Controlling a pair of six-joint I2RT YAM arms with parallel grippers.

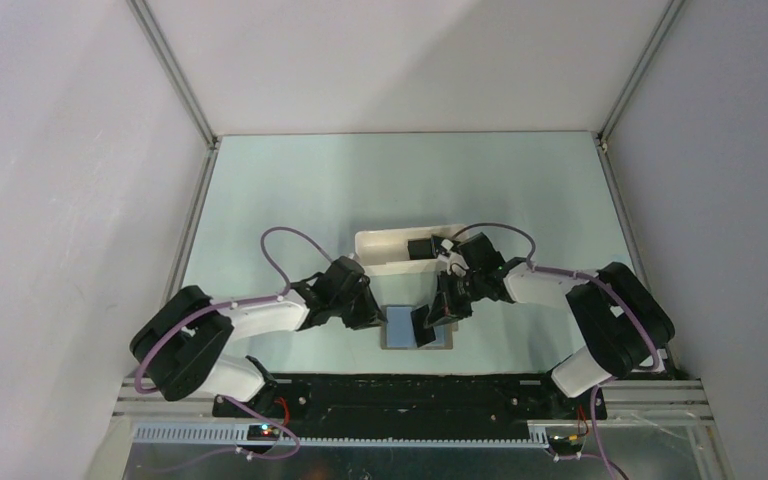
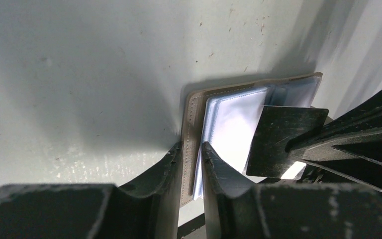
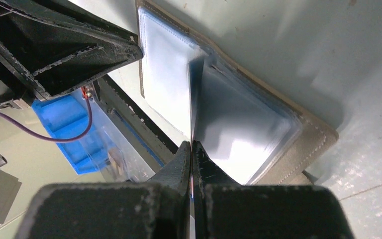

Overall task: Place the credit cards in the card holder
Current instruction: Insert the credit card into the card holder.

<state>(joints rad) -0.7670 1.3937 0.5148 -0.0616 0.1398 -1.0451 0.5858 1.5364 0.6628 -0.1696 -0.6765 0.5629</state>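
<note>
The card holder (image 1: 401, 325) lies open near the table's front edge, its light blue pockets up. My left gripper (image 1: 368, 318) is slightly open around its grey-brown left cover edge (image 2: 190, 149). My right gripper (image 1: 438, 316) is shut on a dark credit card (image 2: 283, 139), held on edge over the pockets. In the right wrist view the card shows edge-on (image 3: 193, 109), its far end at the holder's pockets (image 3: 238, 119). Another dark credit card (image 1: 419, 248) lies in the white tray (image 1: 380, 243).
The long white tray stands just behind the holder. The right arm's elbow (image 1: 615, 310) sits to the right. A black rail (image 1: 410, 392) runs along the table's front edge. A blue bin (image 3: 59, 119) shows below the table edge.
</note>
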